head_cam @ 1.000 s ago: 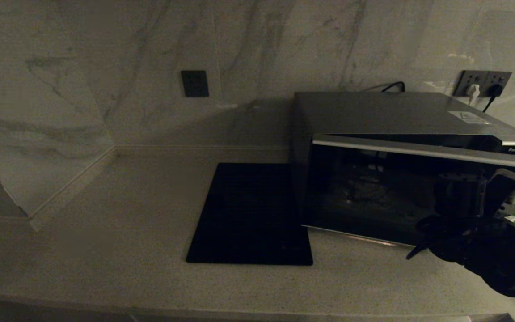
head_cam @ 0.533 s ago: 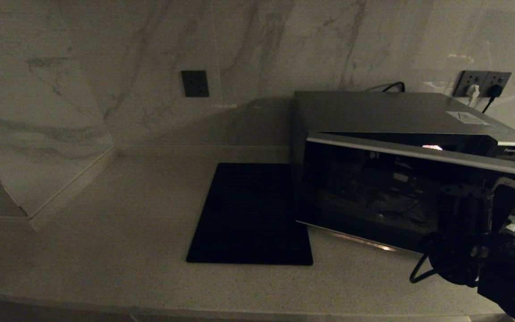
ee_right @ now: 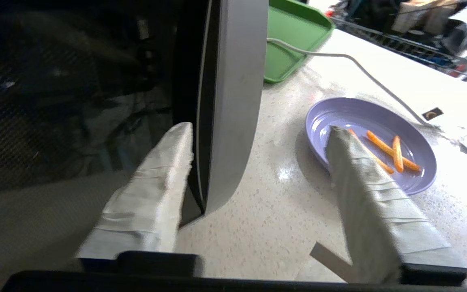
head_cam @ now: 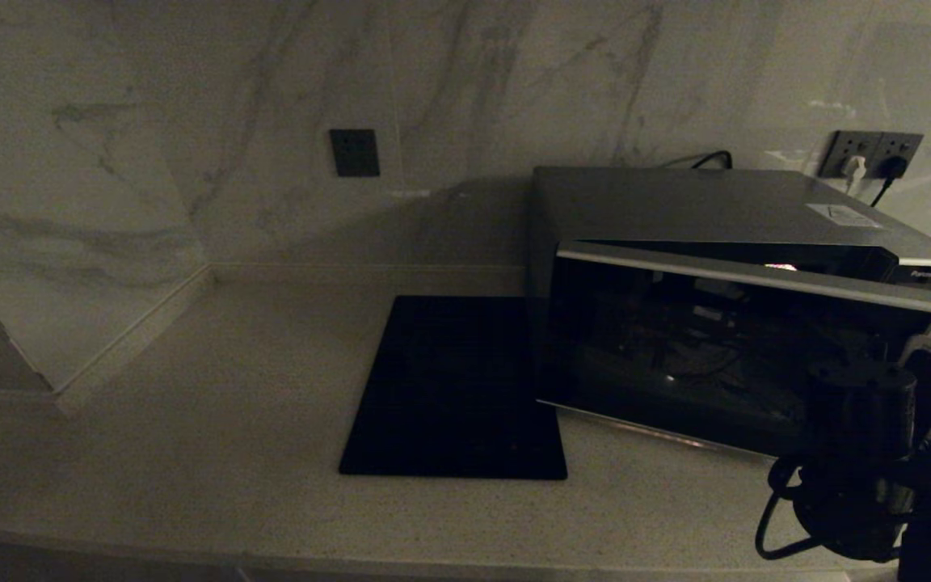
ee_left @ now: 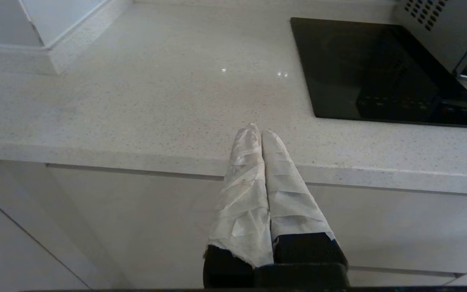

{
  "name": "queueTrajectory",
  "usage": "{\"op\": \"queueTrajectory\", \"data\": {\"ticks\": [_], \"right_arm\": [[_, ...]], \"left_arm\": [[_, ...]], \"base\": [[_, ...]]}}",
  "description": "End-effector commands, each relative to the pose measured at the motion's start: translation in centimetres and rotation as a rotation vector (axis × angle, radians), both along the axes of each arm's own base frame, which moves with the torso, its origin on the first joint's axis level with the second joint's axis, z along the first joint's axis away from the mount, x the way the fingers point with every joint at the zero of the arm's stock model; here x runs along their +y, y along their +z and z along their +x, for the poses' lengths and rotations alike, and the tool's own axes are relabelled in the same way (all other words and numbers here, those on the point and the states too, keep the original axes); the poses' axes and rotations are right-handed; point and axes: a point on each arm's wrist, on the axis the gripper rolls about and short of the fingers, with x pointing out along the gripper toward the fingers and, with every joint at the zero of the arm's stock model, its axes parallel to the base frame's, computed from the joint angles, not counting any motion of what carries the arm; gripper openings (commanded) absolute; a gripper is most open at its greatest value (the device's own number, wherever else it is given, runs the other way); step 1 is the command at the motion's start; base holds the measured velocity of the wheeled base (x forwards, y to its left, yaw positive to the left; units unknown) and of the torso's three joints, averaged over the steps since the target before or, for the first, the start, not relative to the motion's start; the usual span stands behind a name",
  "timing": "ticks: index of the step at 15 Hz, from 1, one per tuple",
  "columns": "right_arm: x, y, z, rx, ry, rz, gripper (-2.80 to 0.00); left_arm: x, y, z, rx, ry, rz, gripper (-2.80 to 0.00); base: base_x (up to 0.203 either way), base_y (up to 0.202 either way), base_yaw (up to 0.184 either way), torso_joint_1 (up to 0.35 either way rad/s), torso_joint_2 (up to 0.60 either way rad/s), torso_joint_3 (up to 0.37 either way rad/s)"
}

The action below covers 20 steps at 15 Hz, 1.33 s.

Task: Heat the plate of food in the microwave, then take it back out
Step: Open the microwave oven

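The microwave [head_cam: 716, 210] stands at the right of the counter with its dark glass door [head_cam: 724, 356] swung partly open. My right gripper [ee_right: 260, 130] is open at the door's free edge [ee_right: 233, 101]. One finger is on the glass side and the other is well clear on the outer side. The plate of food [ee_right: 330, 111], lilac with a few orange sticks [ee_right: 395, 152], lies on the counter beyond the door, partly behind one finger [ee_right: 363, 178]. My left gripper [ee_left: 261, 132] is shut on nothing, parked before the counter's front edge.
A flat black slab [head_cam: 453, 388] lies left of the microwave. A green tray [ee_right: 290, 36] sits past the door, and a white cable [ee_right: 363, 69] runs across the counter by the plate. Wall sockets [head_cam: 874, 153] are behind the oven.
The microwave door has swung further open. My right gripper has opened, releasing the door edge, and the arm has drawn back toward the counter's front.
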Motion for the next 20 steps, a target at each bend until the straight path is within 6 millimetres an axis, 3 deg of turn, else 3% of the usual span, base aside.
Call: {"op": "queueTrajectory", "data": {"ticks": [1, 3, 6, 10, 13, 15, 20], "right_arm": [[0.8, 1.0, -1.9, -0.036, 0.053, 0.012, 0.0], [1.4, 2.5, -3.7, -0.084, 0.115, 0.035, 0.0], [0.8, 5.8, -6.0, -0.128, 0.16, 0.034, 0.0], [-0.4, 13.1, -7.9, -0.173, 0.194, -0.023, 0.0], [-1.2, 19.2, -8.0, -0.227, 0.149, -0.037, 0.0], [-1.6, 22.0, -7.6, -0.209, 0.127, -0.057, 0.0], [-0.9, 26.1, -5.4, -0.143, 0.097, -0.093, 0.0]], "left_arm": [[0.0, 0.0, 0.0, 0.0, 0.001, -0.001, -2.8], [0.0, 0.0, 0.0, 0.0, 0.0, -0.001, -2.8], [0.0, 0.0, 0.0, 0.0, 0.001, -0.001, -2.8], [0.0, 0.0, 0.0, 0.0, 0.001, -0.001, -2.8], [0.0, 0.0, 0.0, 0.0, 0.002, -0.001, -2.8], [0.0, 0.0, 0.0, 0.0, 0.002, -0.001, -2.8], [0.0, 0.0, 0.0, 0.0, 0.001, -0.001, -2.8]], "base": [[0.0, 0.0, 0.0, 0.0, 0.0, 0.0], [0.0, 0.0, 0.0, 0.0, 0.0, 0.0], [0.0, 0.0, 0.0, 0.0, 0.0, 0.0], [0.0, 0.0, 0.0, 0.0, 0.0, 0.0], [0.0, 0.0, 0.0, 0.0, 0.0, 0.0], [0.0, 0.0, 0.0, 0.0, 0.0, 0.0], [0.0, 0.0, 0.0, 0.0, 0.0, 0.0]]}}
